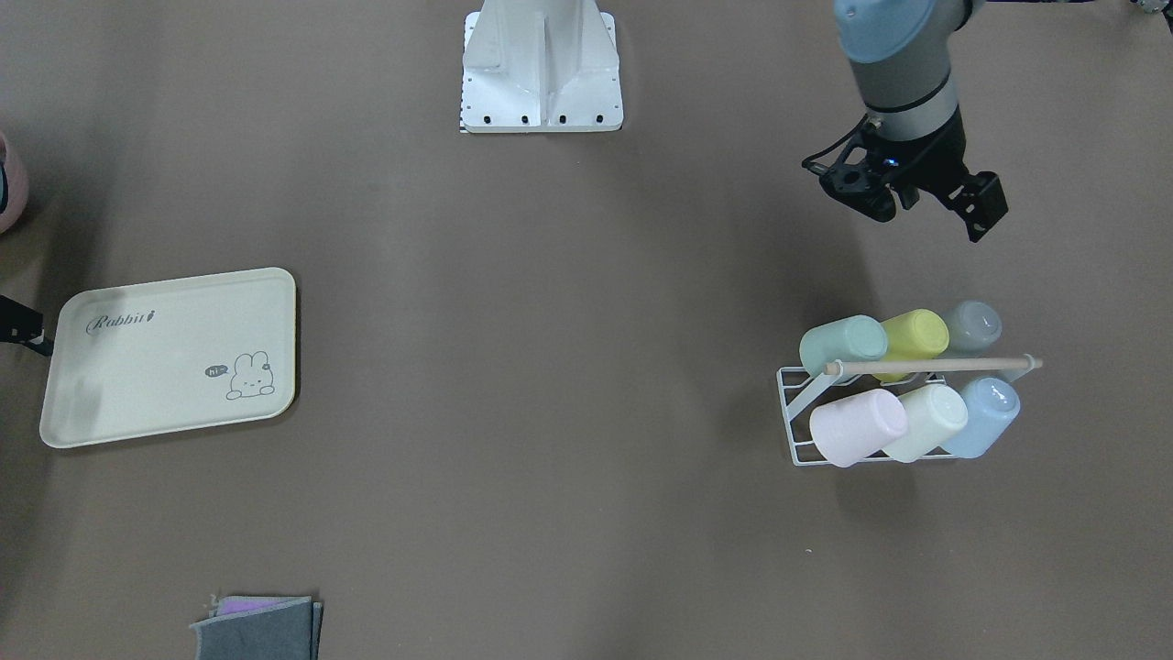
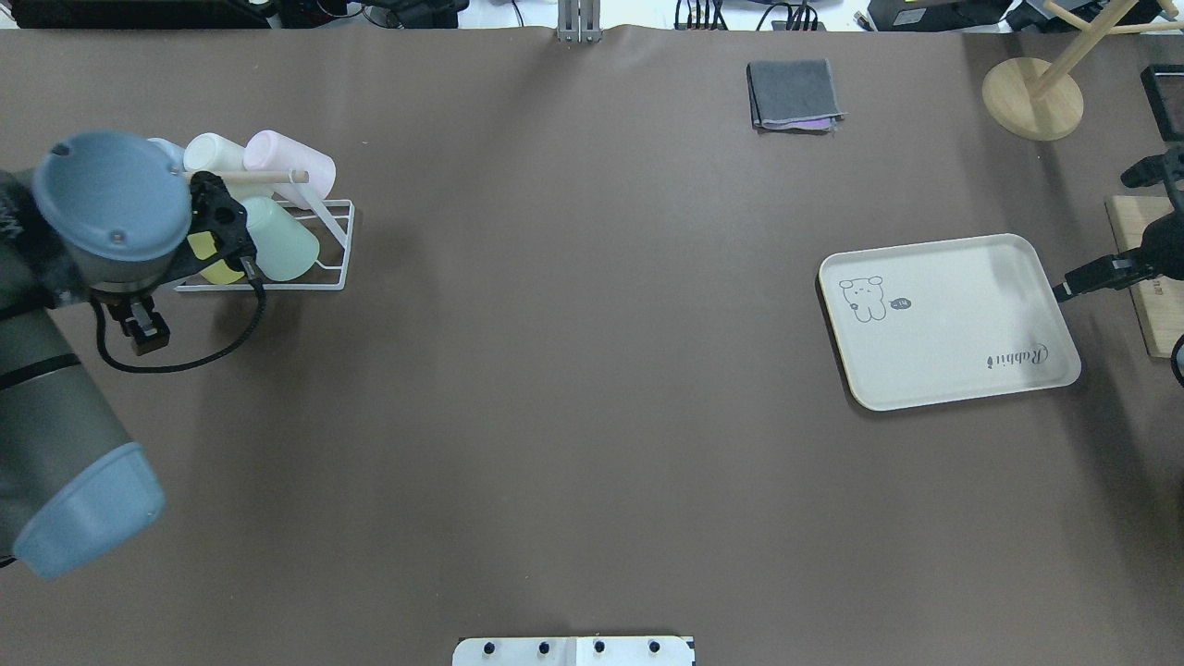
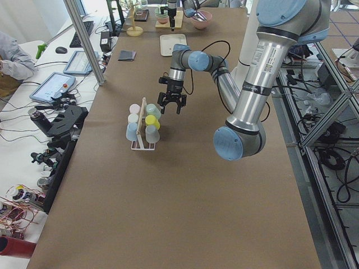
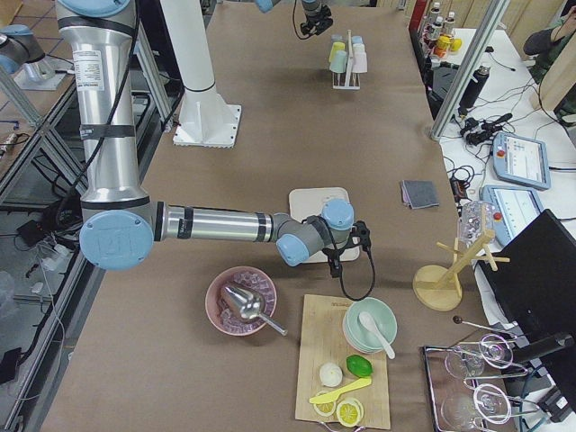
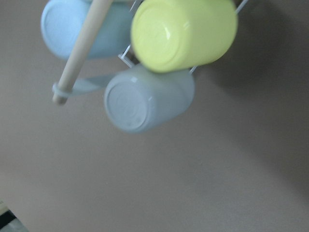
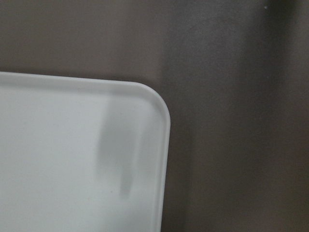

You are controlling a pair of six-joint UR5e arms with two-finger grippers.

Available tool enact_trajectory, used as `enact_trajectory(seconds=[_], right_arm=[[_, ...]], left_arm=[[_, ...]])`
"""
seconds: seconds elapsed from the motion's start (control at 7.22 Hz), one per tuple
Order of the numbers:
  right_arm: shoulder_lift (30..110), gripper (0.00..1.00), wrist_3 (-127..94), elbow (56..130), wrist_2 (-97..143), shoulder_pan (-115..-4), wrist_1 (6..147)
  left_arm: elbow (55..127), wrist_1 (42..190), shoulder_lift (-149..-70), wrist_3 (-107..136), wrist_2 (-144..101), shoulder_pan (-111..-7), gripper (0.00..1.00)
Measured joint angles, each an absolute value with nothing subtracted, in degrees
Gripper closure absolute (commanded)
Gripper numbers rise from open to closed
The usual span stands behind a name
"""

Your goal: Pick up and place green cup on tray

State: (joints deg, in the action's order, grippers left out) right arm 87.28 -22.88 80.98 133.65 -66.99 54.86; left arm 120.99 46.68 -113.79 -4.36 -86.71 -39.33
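Observation:
The green cup [image 1: 843, 344] lies tilted at the end of the robot-side row of a white wire rack [image 1: 793, 422], next to a yellow cup [image 1: 914, 335]; it also shows in the overhead view [image 2: 282, 242]. My left gripper [image 1: 861, 181] hangs above the table on the robot's side of the rack, apart from the cups, and looks open and empty. Its wrist view shows only the yellow cup [image 5: 183, 34], a grey cup [image 5: 145, 99] and a blue cup [image 5: 72, 29]. The cream tray [image 2: 953, 342] lies empty at the far side. My right gripper [image 2: 1078, 282] sits at the tray's edge; its jaws are not clear.
Pink [image 1: 857, 426], cream [image 1: 926, 422] and blue [image 1: 981, 417] cups fill the rack's other row under a wooden rod [image 1: 926, 366]. A folded grey cloth [image 2: 795, 92], a wooden stand [image 2: 1031, 97] and a wooden board [image 2: 1142, 314] lie near the tray.

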Motion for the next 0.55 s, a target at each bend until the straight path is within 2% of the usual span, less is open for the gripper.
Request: enact_trajectory(seconds=[0.28,0.55], right_arm=[[87.1,0.01,-22.9,80.7,133.6,-66.1,54.8],[86.9,0.02,-22.8,79.8,133.4,-65.4,54.8]], left_arm=[[114.8,38.3,-122.0,-4.8,-79.9,-34.2,0.02],[106.7,36.0,-126.9,-10.2,-75.7,-32.6,0.02]])
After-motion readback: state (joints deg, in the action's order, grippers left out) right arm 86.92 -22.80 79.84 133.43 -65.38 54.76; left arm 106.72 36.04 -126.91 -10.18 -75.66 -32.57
